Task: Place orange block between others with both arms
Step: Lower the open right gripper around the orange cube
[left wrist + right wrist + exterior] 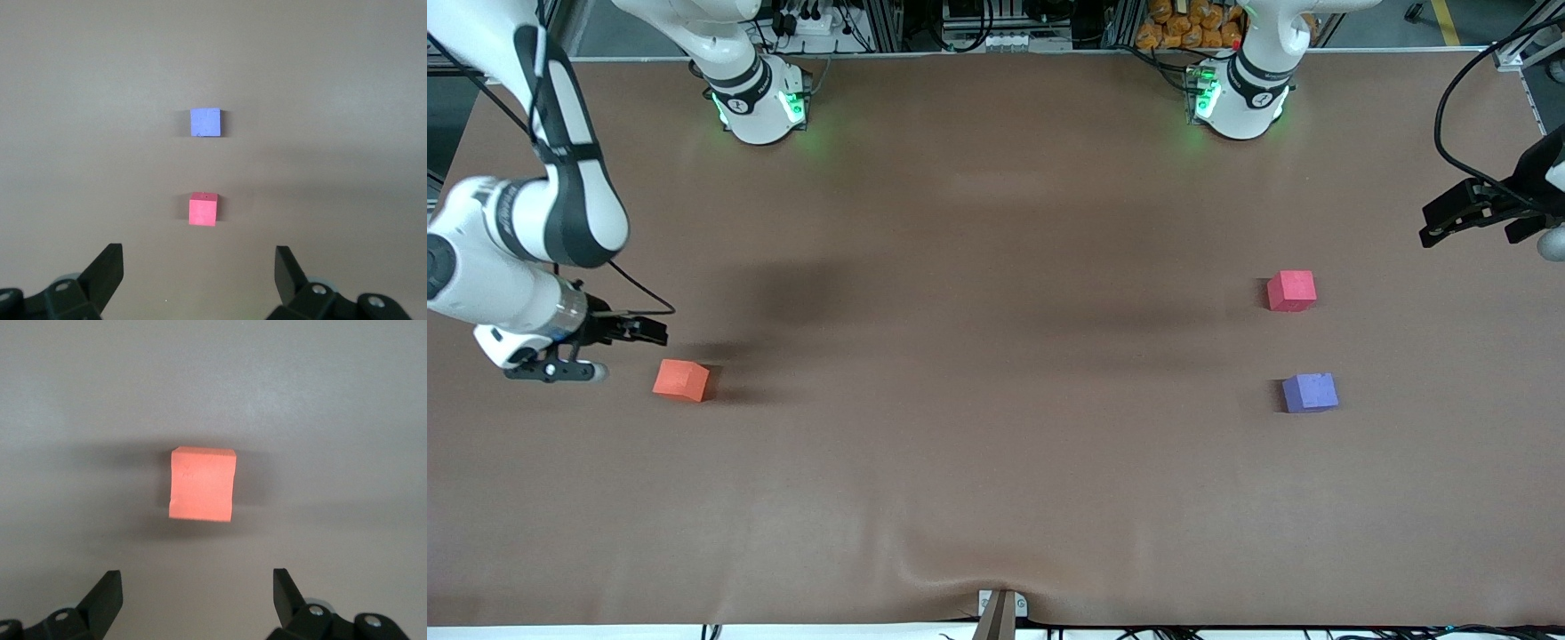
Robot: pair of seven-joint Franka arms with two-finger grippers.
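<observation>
A: Where does the orange block (pixel 681 380) sit?

B: Lower left of the front frame, flat on the brown table (pixel 978 373) toward the right arm's end. The right gripper (pixel 645 331) hangs just beside it, a little higher in the frame, not touching. In the right wrist view the orange block (pixel 202 484) fills the middle, with the two black fingers (pixel 103 597) spread wide below it, holding nothing.

A: And the other two cubes?

B: Well apart from it, at the right of the front frame. The pinkish-red cube (pixel 1291 291) lies farther from the camera, the blue-purple cube (pixel 1310 392) nearer, with a bare strip of table between them. The left wrist view shows the red cube (pixel 202 209) and blue cube (pixel 205 123) in a line.

A: The left gripper?

B: The left gripper (pixel 1449 220) hovers at the right edge of the frame, upper right of the red cube, over the table's end. Its fingers (pixel 107 270) are spread wide and empty.

A: Room to move?

B: A broad open stretch of table across the frame's middle. The cloth puckers at the lower centre edge.

A: How is the block turned?

B: It is a cube, so it has no long axis; it sits slightly skewed to the table edges, with one corner toward the camera.
</observation>
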